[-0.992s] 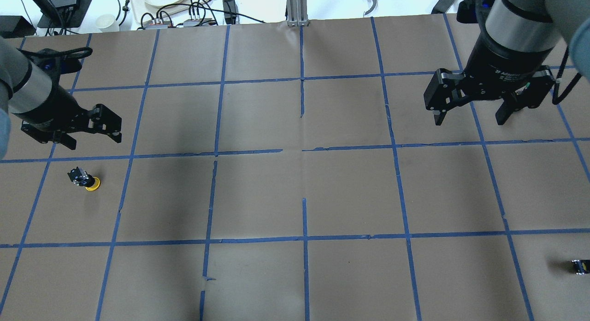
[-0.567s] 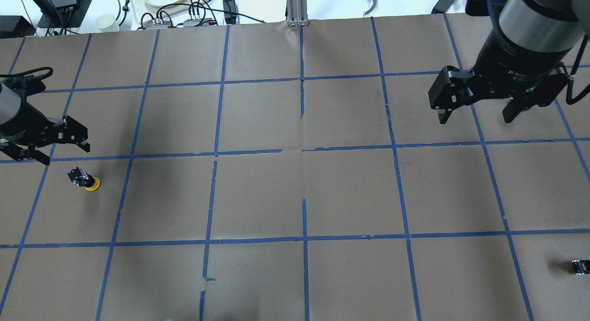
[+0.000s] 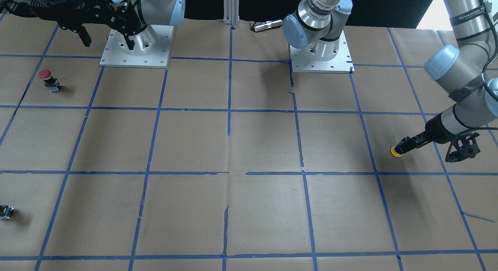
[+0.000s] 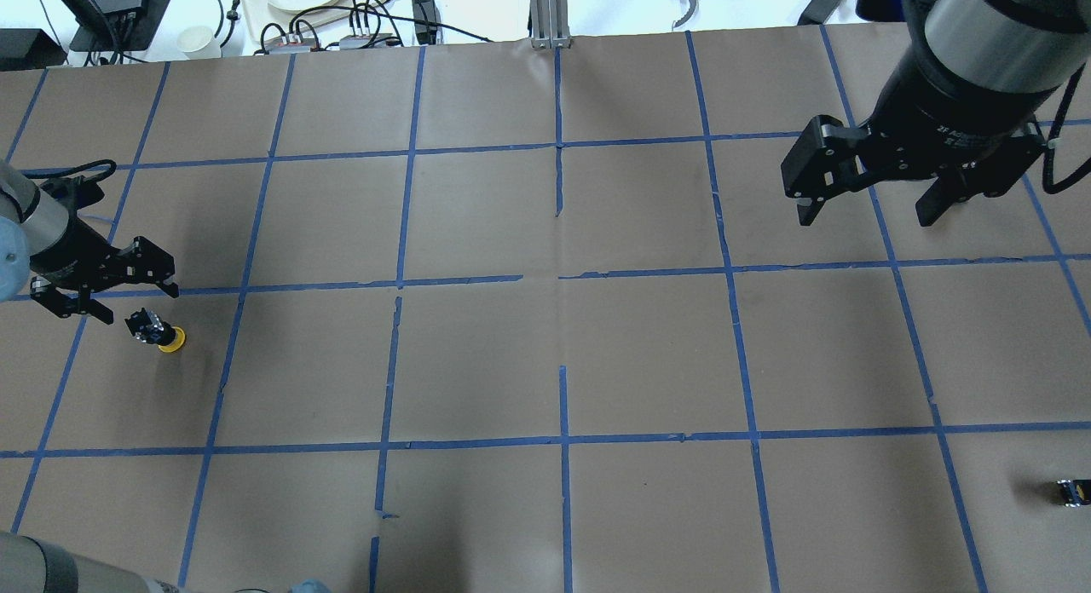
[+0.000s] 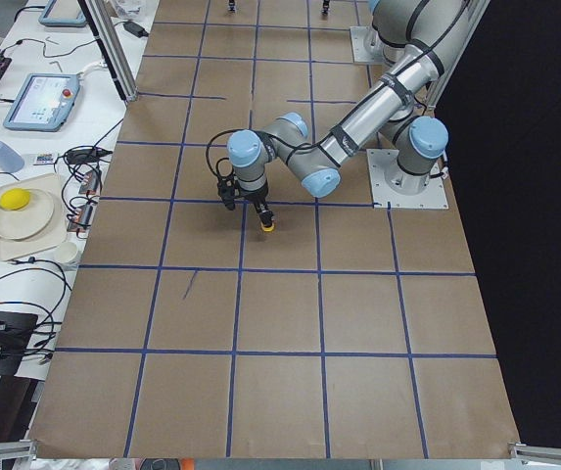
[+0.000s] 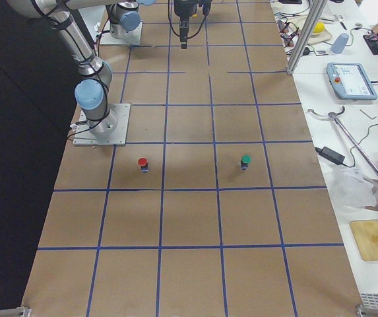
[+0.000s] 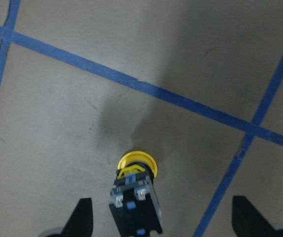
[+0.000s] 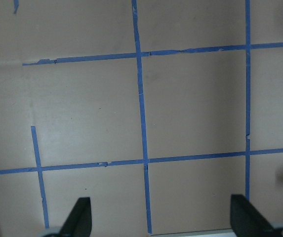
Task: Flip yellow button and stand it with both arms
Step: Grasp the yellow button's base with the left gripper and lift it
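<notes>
Closest, in the left wrist view, the left fingers (image 7: 83, 219) are spread wide, one at each lower corner, pinching nothing. Between them, nearer the one on that view's left, rises the button (image 7: 135, 195). It appears to stand upside down on its yellow cap, with the black body and terminal end pointing up at the camera, so its long axis looks roughly vertical. The fingers straddle the body without touching it; I cannot tell how high above it they hang. The button sits on the brown tabletop (image 4: 545, 354) inside a taped square, beside a blue tape line, far out on the robot's left.

By this reading the left arm is much the nearer. The coming move likely calls for centring the body between the fingers, then lowering before they close across it.

Farther off, the right fingers (image 8: 81, 217) are likewise spread and empty, held high over bare paper, well apart from the button. On that far side a red button (image 3: 46, 77) stands upright, and a green button stands there too.
</notes>
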Motion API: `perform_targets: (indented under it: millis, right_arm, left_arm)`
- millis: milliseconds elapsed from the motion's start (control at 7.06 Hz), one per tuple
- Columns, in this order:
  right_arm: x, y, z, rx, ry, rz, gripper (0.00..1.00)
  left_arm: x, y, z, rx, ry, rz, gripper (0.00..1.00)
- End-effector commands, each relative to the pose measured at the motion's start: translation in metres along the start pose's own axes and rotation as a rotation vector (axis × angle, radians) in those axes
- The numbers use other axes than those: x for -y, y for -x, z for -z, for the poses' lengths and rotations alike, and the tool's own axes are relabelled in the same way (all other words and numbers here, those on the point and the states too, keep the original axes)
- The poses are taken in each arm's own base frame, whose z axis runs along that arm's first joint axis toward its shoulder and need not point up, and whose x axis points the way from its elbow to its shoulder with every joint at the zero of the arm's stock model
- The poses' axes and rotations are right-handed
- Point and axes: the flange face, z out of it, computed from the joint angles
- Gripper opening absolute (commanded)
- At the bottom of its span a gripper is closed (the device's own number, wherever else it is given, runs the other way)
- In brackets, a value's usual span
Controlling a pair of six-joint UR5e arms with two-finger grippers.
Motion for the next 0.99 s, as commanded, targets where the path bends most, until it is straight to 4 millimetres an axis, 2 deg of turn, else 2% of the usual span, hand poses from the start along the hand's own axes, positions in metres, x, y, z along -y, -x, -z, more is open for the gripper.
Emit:
perform_targets:
  millis: [0, 142, 425, 567, 708, 850]
  right_arm:
    - [0.0, 0.001, -0.006, 0.006, 0.02, -0.005, 1.0]
    - [0.006, 0.001, -0.013, 0.007, 0.028, -0.005, 1.0]
    - [0.019, -0.003, -0.021, 0.009, 0.026, -0.015, 1.0]
    - [0.022, -0.003, -0.021, 0.011, 0.019, -0.019, 1.0]
    - [0.018, -0.002, -0.018, 0.008, 0.016, -0.016, 1.0]
    - [0.013, -0.002, -0.013, 0.008, 0.02, -0.028, 1.0]
  left_arm:
    - [-0.004, 0.0, -0.011, -0.003, 0.018, 0.016, 0.87]
    - [-0.009, 0.0, -0.013, 0.0, 0.025, 0.013, 0.77]
    - [-0.013, 0.006, -0.011, 0.057, 0.034, 0.017, 0.69]
    - [-0.013, 0.005, -0.013, 0.057, 0.038, 0.02, 0.59]
    - [-0.013, 0.005, -0.014, 0.058, 0.04, 0.015, 0.39]
    - [-0.009, 0.005, -0.013, 0.054, 0.035, 0.014, 0.28]
